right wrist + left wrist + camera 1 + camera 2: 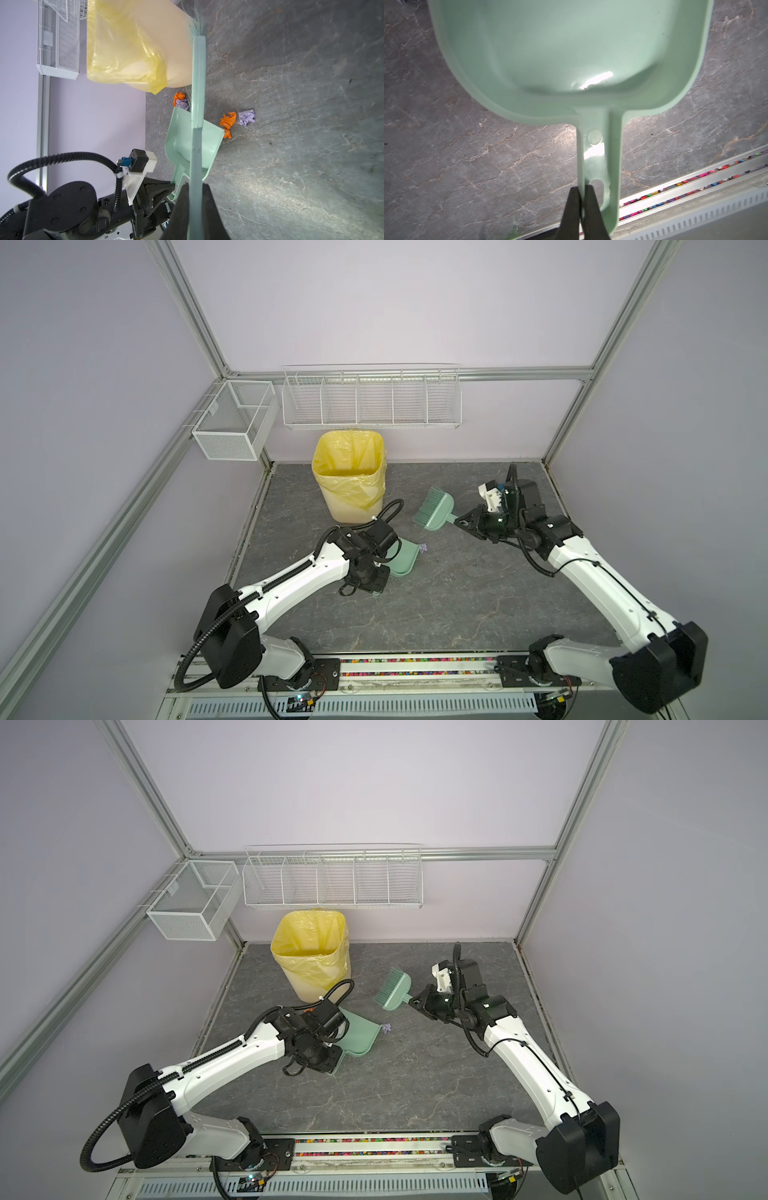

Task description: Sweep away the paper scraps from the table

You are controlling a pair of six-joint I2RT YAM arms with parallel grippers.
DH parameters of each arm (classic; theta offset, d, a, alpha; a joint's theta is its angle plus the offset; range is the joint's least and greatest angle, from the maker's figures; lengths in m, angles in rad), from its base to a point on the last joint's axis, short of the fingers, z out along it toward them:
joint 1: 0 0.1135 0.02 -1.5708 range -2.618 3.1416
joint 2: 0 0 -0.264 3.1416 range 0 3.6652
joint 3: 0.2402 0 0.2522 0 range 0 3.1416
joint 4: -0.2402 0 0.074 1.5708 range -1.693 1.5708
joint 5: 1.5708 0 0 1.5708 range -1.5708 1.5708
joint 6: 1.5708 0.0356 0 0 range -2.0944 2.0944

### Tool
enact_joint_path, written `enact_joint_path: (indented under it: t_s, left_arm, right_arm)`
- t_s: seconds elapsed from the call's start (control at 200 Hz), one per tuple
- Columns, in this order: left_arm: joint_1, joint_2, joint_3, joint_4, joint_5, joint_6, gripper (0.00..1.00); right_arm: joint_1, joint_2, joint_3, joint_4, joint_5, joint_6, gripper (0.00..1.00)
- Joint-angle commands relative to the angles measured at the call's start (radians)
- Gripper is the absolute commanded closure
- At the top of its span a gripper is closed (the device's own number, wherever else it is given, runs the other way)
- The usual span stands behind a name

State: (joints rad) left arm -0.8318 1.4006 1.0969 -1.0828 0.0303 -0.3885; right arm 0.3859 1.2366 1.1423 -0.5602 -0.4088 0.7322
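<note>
My left gripper is shut on the handle of a mint-green dustpan, whose mouth is held above the table just right of the left wrist. In the right wrist view, paper scraps lie at that mouth: an orange wad, a lavender one, a small orange one, and an orange and lavender pair at its other corner. Both top views show one lavender scrap, and the top right one a bit of orange too. My right gripper is shut on the handle of a mint-green brush, held off the table behind the pan.
A bin lined with a yellow bag stands at the back left, just behind the dustpan. White wire baskets hang on the back wall and the left rail. Aluminium rails frame the table.
</note>
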Motion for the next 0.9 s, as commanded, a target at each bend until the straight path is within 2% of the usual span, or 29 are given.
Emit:
enact_joint_path:
  t_s: [0.0, 0.14, 0.26, 0.47, 0.895]
  left_arm:
    - [-0.011, -0.025, 0.017, -0.023, 0.021, -0.028, 1.00]
    - [-0.020, -0.048, -0.012, -0.022, 0.073, -0.050, 1.00]
    - [-0.052, -0.049, -0.039, -0.016, 0.089, -0.079, 1.00]
    - [-0.097, -0.040, -0.081, -0.003, 0.114, -0.118, 1.00]
    - [-0.101, -0.047, -0.121, 0.007, 0.181, -0.121, 1.00]
  right_arm:
    - [-0.006, 0.030, 0.070, -0.164, 0.060, -0.180, 0.93]
    - [-0.007, 0.097, 0.157, -0.296, 0.125, -0.318, 0.93]
    - [-0.007, 0.133, 0.201, -0.349, 0.176, -0.382, 0.93]
    - [-0.007, 0.159, 0.224, -0.371, 0.239, -0.427, 0.93]
    - [0.001, 0.233, 0.298, -0.439, 0.297, -0.504, 0.93]
